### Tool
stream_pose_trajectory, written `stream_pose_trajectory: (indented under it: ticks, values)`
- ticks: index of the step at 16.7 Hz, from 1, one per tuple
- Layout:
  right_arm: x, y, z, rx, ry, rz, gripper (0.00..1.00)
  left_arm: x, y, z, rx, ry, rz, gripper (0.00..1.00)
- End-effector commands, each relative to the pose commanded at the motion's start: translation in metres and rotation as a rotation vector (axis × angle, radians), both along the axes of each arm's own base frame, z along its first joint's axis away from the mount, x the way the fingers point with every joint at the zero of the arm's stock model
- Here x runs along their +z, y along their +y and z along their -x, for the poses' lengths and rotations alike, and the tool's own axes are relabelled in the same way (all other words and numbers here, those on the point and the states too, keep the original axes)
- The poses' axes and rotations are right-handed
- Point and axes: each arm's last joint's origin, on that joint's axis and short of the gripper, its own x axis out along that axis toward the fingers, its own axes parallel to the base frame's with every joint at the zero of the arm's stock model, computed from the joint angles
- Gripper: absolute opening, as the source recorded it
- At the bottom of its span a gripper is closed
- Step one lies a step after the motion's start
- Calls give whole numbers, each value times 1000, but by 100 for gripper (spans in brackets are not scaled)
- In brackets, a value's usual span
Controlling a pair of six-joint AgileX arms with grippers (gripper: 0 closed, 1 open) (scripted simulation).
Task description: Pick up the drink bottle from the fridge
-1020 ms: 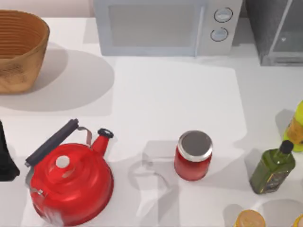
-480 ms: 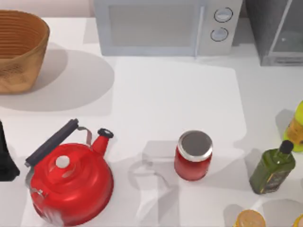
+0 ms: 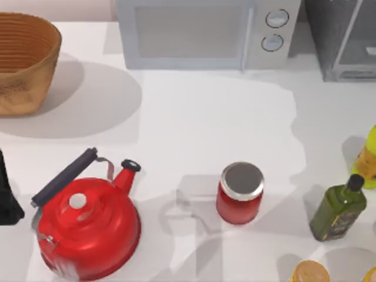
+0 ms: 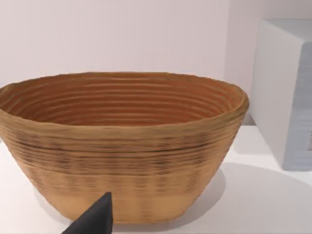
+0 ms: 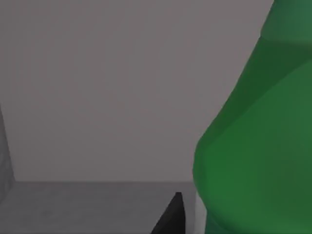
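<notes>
The fridge [image 3: 343, 35], a dark grey cabinet with a pale-framed glass door, stands at the table's back right corner. In the right wrist view I look into its grey inside [image 5: 97, 87], where the bright green drink bottle [image 5: 258, 136] looms very close. A dark tip of my right gripper [image 5: 170, 217] sits just beside the bottle, above the grey floor. My left gripper [image 3: 6, 197] is parked at the table's left edge, near the red kettle; its dark tip [image 4: 95, 219] faces the basket.
A light grey microwave [image 3: 200, 32] stands at the back, left of the fridge. A woven basket [image 3: 23, 61] is at back left, a red kettle [image 3: 88, 220] at front left and a red jar [image 3: 239, 192] at centre front. A dark olive bottle [image 3: 338, 208] and a yellow-green bottle [image 3: 369, 155] stand at the right.
The edge of the shading on the table below the microwave and fridge has changed shape. None of the objects on the table has moved.
</notes>
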Motion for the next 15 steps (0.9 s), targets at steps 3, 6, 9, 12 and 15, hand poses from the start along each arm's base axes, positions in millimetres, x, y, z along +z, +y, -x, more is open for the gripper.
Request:
stream_pose_trajectory:
  ticks: [3, 6, 9, 12, 15]
  values:
    - [16, 1, 0, 2, -1, 0, 0, 0, 0, 0, 0, 0, 0, 100]
    - [14, 1, 1, 2, 4, -3, 0, 0, 0, 0, 0, 0, 0, 100]
    - [18, 2, 9, 9, -5, -1, 0, 0, 0, 0, 0, 0, 0, 100]
    - [19, 1, 35, 11, -5, 0, 0, 0, 0, 0, 0, 0, 0, 100]
    - [12, 2, 72, 6, 18, -7, 0, 0, 0, 0, 0, 0, 0, 100]
